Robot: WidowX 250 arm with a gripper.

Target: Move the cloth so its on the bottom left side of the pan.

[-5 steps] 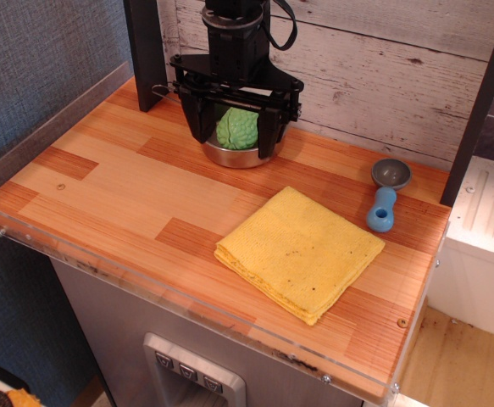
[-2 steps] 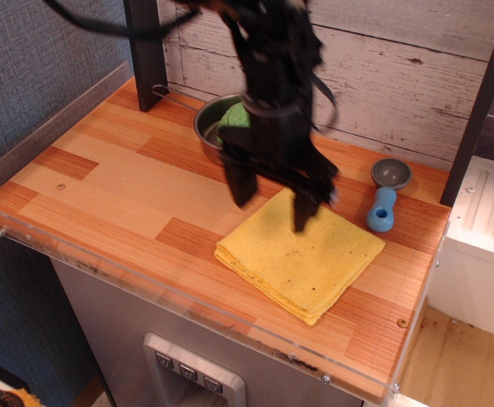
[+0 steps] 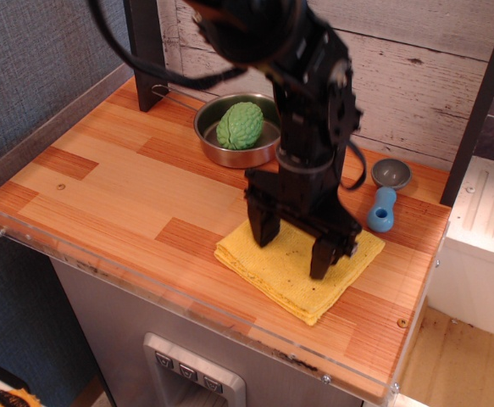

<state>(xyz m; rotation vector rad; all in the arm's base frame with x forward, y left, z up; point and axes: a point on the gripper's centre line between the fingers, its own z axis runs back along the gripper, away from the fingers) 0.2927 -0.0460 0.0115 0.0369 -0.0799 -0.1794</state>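
Note:
The yellow folded cloth (image 3: 285, 275) lies on the wooden counter near its front right. My gripper (image 3: 292, 251) is right over the cloth's middle, its two black fingers (image 3: 262, 227) spread wide with their tips at or just above the cloth surface; I cannot tell whether they touch it. The arm hides the cloth's far part. The shiny steel pan (image 3: 238, 140) stands at the back centre with a bumpy green ball (image 3: 240, 125) inside it, well behind and to the left of the cloth.
A small grey scoop with a blue handle (image 3: 384, 197) lies to the right of the arm, near the back right. A dark post (image 3: 146, 52) stands at the back left. A clear plastic rim (image 3: 145, 284) runs along the counter's front edge.
My gripper has moved from over the pan forward and to the right, and has come down over the cloth. The pan and its green ball are now uncovered. The cloth has not moved.

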